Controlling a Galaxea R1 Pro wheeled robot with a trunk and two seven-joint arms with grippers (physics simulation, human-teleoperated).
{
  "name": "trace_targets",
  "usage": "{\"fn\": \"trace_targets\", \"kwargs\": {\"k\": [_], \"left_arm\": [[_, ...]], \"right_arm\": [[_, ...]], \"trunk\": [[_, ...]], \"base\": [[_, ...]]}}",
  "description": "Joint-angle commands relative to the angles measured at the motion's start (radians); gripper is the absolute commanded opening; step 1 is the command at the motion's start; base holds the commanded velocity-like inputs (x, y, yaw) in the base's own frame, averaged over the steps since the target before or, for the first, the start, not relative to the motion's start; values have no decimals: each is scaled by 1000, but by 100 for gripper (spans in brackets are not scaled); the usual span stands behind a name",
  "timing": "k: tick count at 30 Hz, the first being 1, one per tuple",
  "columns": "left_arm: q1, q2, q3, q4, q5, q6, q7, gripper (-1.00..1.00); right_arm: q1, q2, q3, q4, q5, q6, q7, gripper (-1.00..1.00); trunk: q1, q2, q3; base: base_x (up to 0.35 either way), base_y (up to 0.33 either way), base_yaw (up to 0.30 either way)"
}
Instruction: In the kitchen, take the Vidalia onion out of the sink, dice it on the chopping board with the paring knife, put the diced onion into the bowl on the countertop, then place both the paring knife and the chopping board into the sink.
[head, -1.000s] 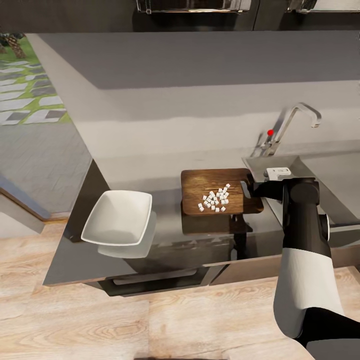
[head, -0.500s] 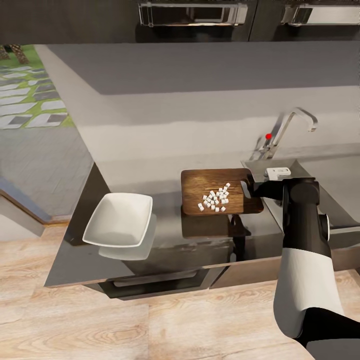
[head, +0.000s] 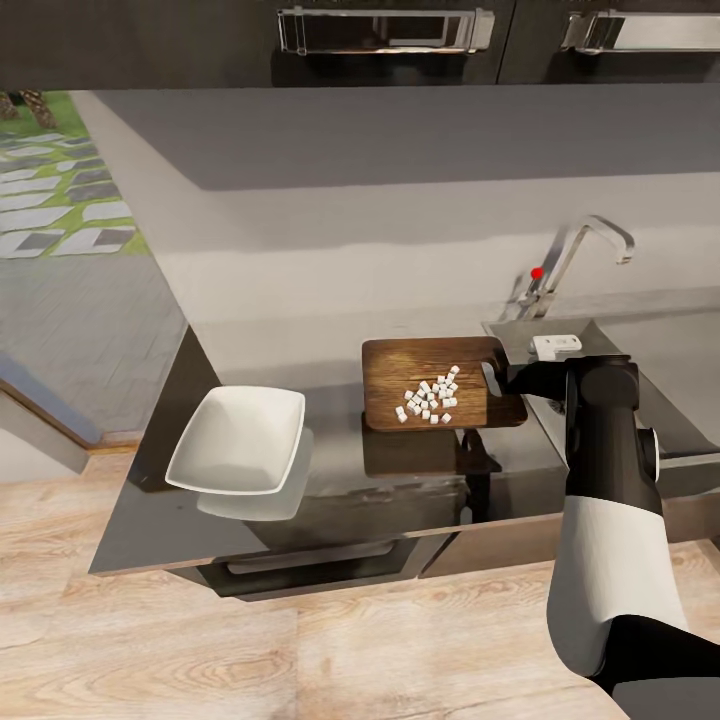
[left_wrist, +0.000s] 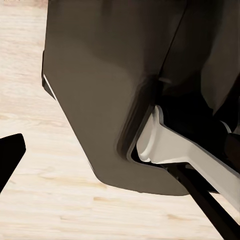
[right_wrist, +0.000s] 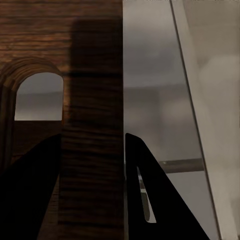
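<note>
Your right gripper (right_wrist: 92, 175) is clamped on the handle end of the chopping board (head: 425, 392), with the diced onion riding on top.

In the head view the board sits just right of centre frame, raised above the countertop (head: 300, 340) with its dark shadow below it. The Vidalia onion (head: 430, 394), now a cluster of small white cubes, lies around the middle of the board, toward its front edge, with a gap of bare wood before the slot-shaped handle hole. In the right wrist view the two dark fingers (right_wrist: 37, 195) close on the wood strip beside that slot, one on either side, touching it. The sink (head: 620, 345) lies at the right edge, just behind your right arm, its tap in the upper right. The bowl (head: 237, 440) sits at lower left, well apart from the board. I cannot tell how your left gripper stands.
</note>
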Motion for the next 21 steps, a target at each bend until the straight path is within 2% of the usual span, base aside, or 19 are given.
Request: {"fn": "trace_targets", "kwargs": {"k": [1, 10, 21], "left_arm": [[-2, 1, -7, -5, 6, -7, 6, 100], [-2, 1, -7, -5, 6, -7, 6, 100], [-2, 0, -7, -5, 6, -7, 6, 100]], "right_arm": [[-1, 1, -2, -1, 9, 2, 10, -100], [-1, 1, -20, -1, 9, 2, 10, -100], [-1, 1, -22, -1, 9, 2, 10, -100]], "trunk": [[1, -2, -1], [1, -2, 10], [1, -2, 24]], "base": [[0, 0, 0], [0, 0, 0], [0, 0, 0]]}}
